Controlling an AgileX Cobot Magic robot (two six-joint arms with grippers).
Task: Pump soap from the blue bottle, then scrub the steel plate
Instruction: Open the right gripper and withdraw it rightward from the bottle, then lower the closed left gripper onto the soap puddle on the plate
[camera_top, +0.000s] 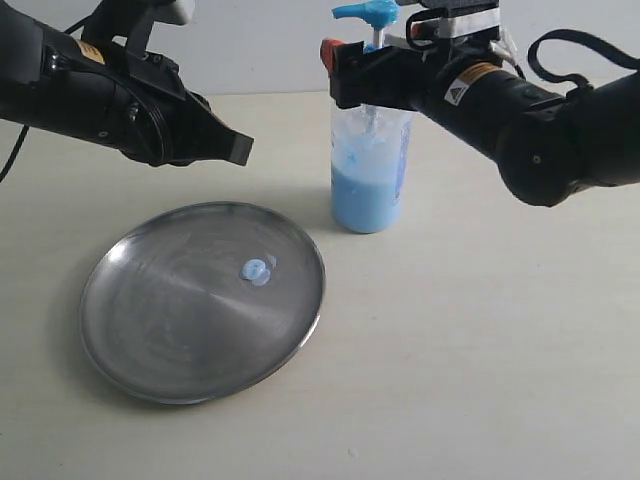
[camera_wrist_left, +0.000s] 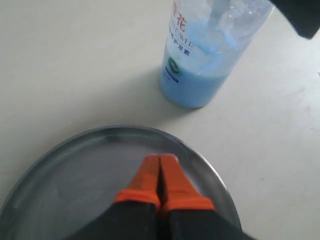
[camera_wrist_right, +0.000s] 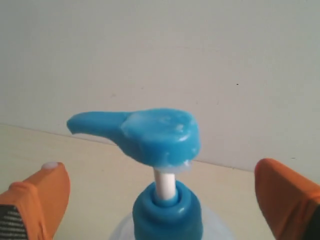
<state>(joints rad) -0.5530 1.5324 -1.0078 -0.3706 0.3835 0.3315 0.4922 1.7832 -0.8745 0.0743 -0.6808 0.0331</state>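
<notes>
The steel plate (camera_top: 150, 330) lies on the table at the left. A small pale blue blob of soap (camera_top: 258, 270) sits on its right half. The blue bottle (camera_top: 368, 170) stands upright behind the plate's right edge, with its pump head (camera_top: 365, 12) raised. My right gripper (camera_top: 375, 45) is open, one finger on either side of the bottle's neck and touching nothing. In the right wrist view the pump head (camera_wrist_right: 145, 132) and collar (camera_wrist_right: 167, 215) sit between the orange fingers (camera_wrist_right: 40, 200). My left gripper (camera_wrist_left: 160, 162) is shut and empty, hovering over the plate (camera_wrist_left: 60, 170) near the bottle (camera_wrist_left: 200, 55).
The pale table top (camera_top: 480, 350) stretches to the right and front of the plate. A light wall (camera_top: 270, 40) stands behind the bottle. Both black arms reach in from the upper corners.
</notes>
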